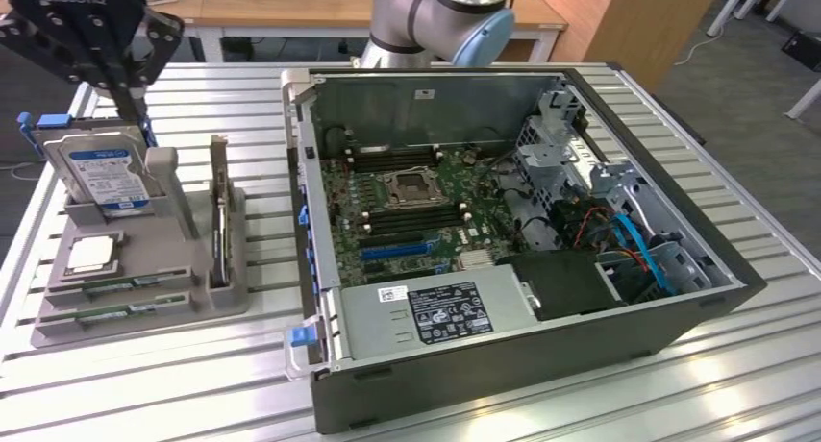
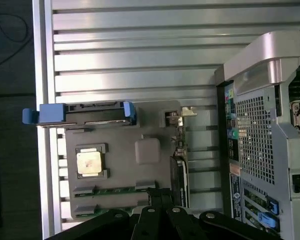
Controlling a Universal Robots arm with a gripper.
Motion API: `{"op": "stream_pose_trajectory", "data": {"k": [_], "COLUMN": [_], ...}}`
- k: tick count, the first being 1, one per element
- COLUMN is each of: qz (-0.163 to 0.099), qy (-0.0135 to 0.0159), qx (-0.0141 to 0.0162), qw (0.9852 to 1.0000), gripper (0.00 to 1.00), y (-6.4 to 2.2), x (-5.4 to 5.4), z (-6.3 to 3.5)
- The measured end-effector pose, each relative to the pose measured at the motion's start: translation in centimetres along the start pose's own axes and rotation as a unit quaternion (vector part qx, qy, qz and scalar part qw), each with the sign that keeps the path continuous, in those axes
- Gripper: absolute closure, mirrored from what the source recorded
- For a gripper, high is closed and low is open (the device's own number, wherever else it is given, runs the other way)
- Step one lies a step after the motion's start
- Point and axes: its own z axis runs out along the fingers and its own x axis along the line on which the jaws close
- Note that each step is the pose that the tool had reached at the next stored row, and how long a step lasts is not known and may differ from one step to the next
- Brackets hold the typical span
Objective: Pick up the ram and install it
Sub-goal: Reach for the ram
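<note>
Your hand [image 1: 129, 106] hangs in the air at the exterior view's upper left, over the far end of the grey holder [image 1: 173, 233], and its two fingers are pressed together. I see nothing between them. It touches no part, and the nearest thing under it is the hard drive [image 1: 100, 178], which stands upright in the holder with its blue label to the camera.

The ram [image 1: 122, 285] is not yet taken. It stands on its long edge in a slot of the holder, just beside the square silver CPU chip [image 1: 92, 255], on the side away from the hard drive. A second green stick [image 1: 113, 313] stands in the next slot, parallel to the first one and at the near edge of the holder. You cannot tell from here which of the two is meant. A thin card [image 1: 221, 211] stands on its edge along the holder's side that faces the computer.

In the wrist view you look straight down on the same holder [image 2: 145, 125]. The closed hand [image 2: 160, 197] is over the holder's edge by the ram [image 2: 115, 189]. The hand is raised above the ram, not in contact with it. The CPU chip [image 2: 88, 162] sits between the ram and the hard drive [image 2: 80, 114], which you see from its top edge with blue pieces on both ends.

The open computer case [image 1: 667, 298] lies on the slatted metal surface [image 1: 154, 384] at the exterior view's right, well apart from the hand, and the green motherboard [image 1: 410, 207] inside it is uncovered.
</note>
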Motion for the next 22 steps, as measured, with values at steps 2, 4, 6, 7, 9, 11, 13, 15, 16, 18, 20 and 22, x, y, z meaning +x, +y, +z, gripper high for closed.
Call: {"op": "stream_pose_trajectory", "data": {"k": [2,4,6,7,9,11,13,15,16,18,20,22], "qz": [0.0,0.0,0.0,0.0,0.001,0.001,0.001,0.001,0.001,0.001,0.001,0.001], "qy": [0.0,0.0,0.0,0.0,0.0,0.0,0.0,0.0,0.0,0.0,0.0,0.0], "qx": [0.0,0.0,0.0,0.0,0.0,0.0,0.0,0.0,0.0,0.0,0.0,0.0], "qw": [1.0,1.0,1.0,1.0,1.0,1.0,1.0,1.0,1.0,1.0,1.0,1.0], "gripper": [0.89,0.89,0.89,0.89,0.89,0.89,0.89,0.89,0.89,0.89,0.89,0.89], "y": [-0.06,-0.1,-0.15,-0.18,-0.22,-0.26,-0.27,-0.27,-0.27,-0.27,-0.27,-0.27], "x": [0.7,1.4,2.0,2.3,2.9,3.3,3.4,3.4,3.4,3.4,3.4,3.4], "z": [0.02,0.04,0.06,0.07,0.09,0.11,0.11,0.11,0.11,0.11,0.11,0.11]}}
